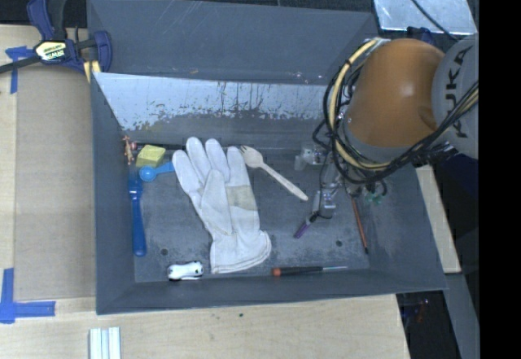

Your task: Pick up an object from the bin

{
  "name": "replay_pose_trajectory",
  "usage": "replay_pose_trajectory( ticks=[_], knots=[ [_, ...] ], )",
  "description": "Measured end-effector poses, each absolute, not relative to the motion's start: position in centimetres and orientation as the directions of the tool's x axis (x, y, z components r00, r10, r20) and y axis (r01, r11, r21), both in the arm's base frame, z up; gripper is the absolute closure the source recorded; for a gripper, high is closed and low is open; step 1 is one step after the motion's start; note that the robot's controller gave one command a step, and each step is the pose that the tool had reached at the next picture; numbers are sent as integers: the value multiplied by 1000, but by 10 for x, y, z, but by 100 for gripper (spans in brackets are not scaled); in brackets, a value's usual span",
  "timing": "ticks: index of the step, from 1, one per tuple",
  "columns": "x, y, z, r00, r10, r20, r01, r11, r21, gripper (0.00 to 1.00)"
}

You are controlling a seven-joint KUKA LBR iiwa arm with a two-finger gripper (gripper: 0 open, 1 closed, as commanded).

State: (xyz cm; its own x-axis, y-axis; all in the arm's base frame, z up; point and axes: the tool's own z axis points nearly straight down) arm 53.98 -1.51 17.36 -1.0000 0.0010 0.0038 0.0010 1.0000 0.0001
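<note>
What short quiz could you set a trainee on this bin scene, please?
1. True or false: the white glove lies to the view's left of the gripper.
2. Which thing lies nearest the gripper? A the yellow block; B the small purple pen; C the small white thing.
3. Fill in: the long-handled tool at the view's left, beside the glove, is coloured ___.

Key: 1 true; 2 B; 3 blue.
</note>
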Motion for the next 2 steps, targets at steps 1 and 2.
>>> replay_pose_trajectory(
  ticks=[1,2],
  knots=[
    [542,-15,177,-1000,0,-4,0,1000,0,0],
    [598,-22,68,-999,44,-6,44,999,1,0]
  ],
)
